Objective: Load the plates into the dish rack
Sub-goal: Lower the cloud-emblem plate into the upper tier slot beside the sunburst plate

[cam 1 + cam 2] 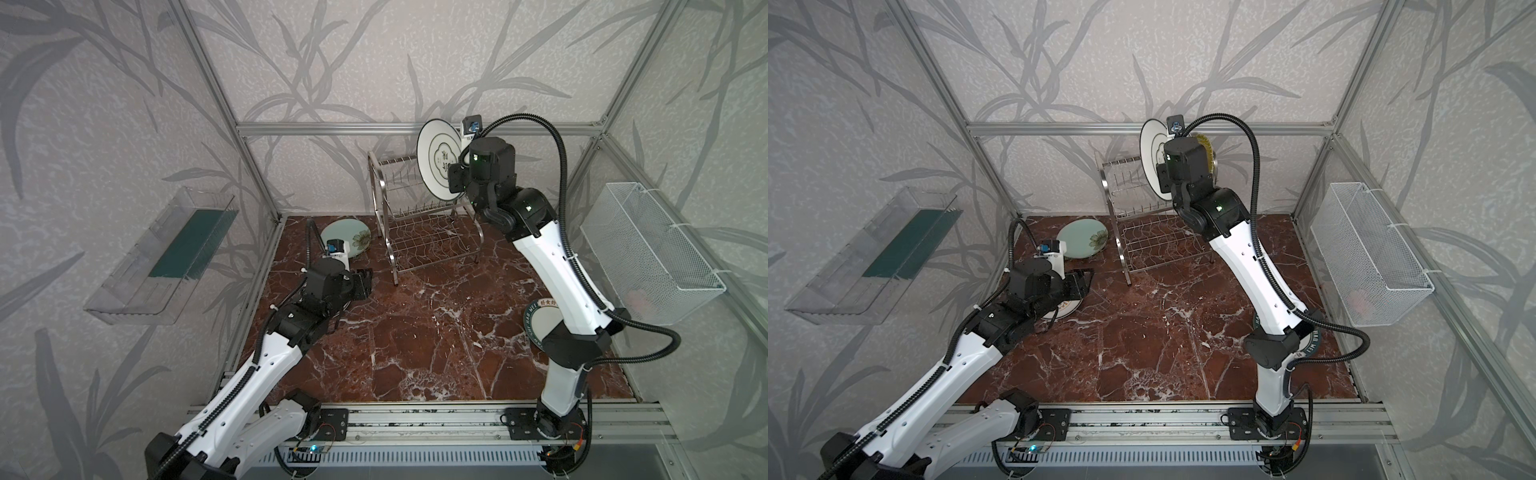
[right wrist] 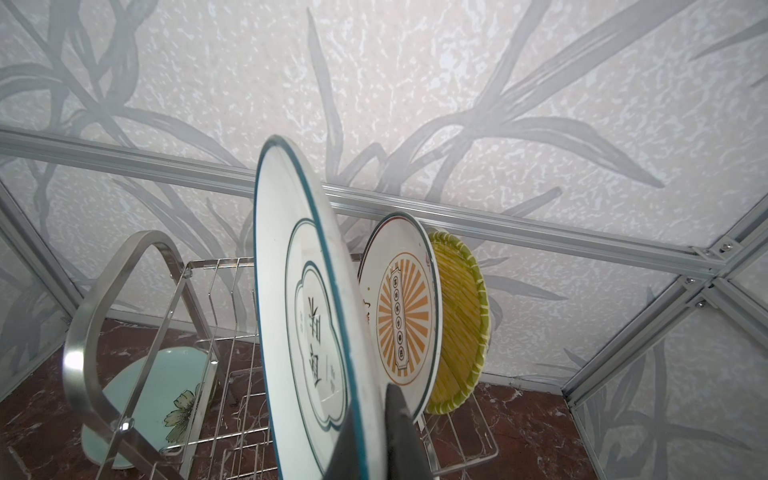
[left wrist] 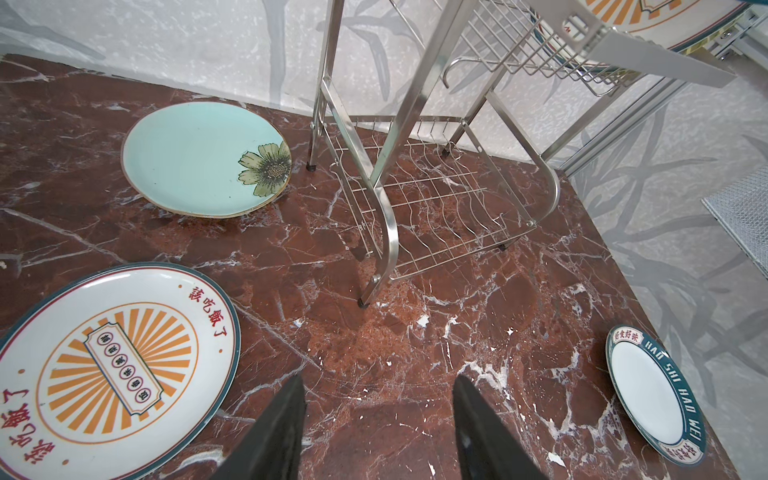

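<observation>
Racking: in both top views the right gripper (image 1: 454,179) pinches the quatrefoil plate (image 1: 436,153) upright over the dish rack (image 1: 419,216), matching its slots. Left wrist: left gripper (image 3: 377,380) hangs spread, empty. Right wrist: sunburst plate (image 2: 405,324) and yellow plate (image 2: 461,324) stand slotted.

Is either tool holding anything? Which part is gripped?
Right tool is shut on the quatrefoil plate, pinching its rim, one finger on each face, with the plate upright. Left tool is open and holds nothing.

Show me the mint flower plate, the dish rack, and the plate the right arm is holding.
mint flower plate (image 3: 187,160): left wrist view, bare mint middle.
dish rack (image 2: 79,353): right wrist view, curved side frame.
held plate (image 2: 272,291): right wrist view, white face.
</observation>
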